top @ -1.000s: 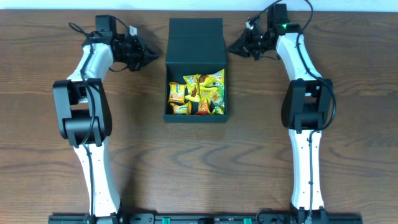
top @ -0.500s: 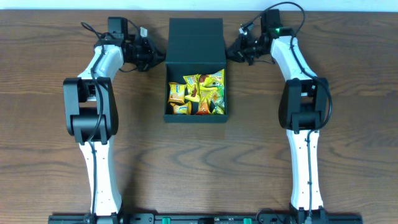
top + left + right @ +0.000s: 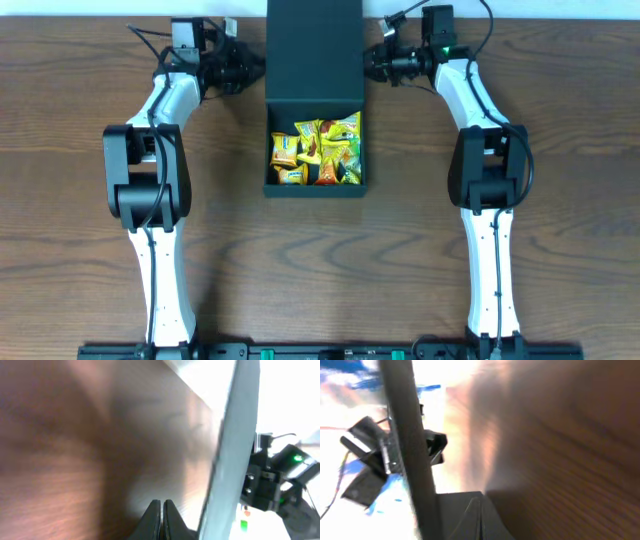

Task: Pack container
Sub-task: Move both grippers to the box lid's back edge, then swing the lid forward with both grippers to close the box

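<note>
The dark teal-green container sits at the table's middle, open, with several yellow snack packets inside. Its flap lid stands raised at the back. My left gripper is shut and empty, its tips by the lid's left edge. My right gripper is shut and empty, its tips by the lid's right edge. In the left wrist view the shut fingers sit just left of the lid's edge. In the right wrist view the shut fingers sit right of the lid's edge.
The brown wooden table runs out to both sides. Its far edge lies right behind both grippers. Both arms reach along the container's two sides.
Both grippers have moved inward and toward the table's back, up to the lid's side edges. The lid has risen from lying flat and now stands more upright.
</note>
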`<action>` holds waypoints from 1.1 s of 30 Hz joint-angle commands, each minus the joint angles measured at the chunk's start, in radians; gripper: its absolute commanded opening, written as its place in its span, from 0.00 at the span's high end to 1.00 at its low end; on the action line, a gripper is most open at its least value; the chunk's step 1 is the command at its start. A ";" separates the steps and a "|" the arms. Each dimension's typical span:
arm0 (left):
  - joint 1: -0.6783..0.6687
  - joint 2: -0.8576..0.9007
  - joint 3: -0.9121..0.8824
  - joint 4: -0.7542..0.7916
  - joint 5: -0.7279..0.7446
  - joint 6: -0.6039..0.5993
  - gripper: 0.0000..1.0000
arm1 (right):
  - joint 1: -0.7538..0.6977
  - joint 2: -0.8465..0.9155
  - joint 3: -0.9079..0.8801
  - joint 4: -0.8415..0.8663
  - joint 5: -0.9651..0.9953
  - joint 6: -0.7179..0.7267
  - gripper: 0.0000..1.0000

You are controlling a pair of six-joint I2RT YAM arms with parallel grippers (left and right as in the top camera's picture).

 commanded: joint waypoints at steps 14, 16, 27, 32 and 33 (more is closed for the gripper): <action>0.044 0.013 0.016 0.634 0.613 -0.476 0.94 | -0.066 -0.012 0.002 0.074 -0.371 0.330 0.98; 0.034 0.013 0.016 0.644 0.614 -0.509 0.94 | -0.062 -0.019 0.002 0.065 -0.371 0.339 0.98; -0.006 0.013 -0.020 0.646 0.614 -0.479 0.95 | -0.019 -0.082 0.002 -0.104 -0.299 0.123 0.98; -0.006 0.013 -0.130 0.653 0.614 -0.428 0.94 | -0.006 -0.126 0.002 -0.433 -0.204 -0.236 0.98; -0.005 0.013 -0.161 0.653 0.613 -0.410 0.94 | -0.005 -0.136 0.002 -0.486 -0.171 -0.287 0.98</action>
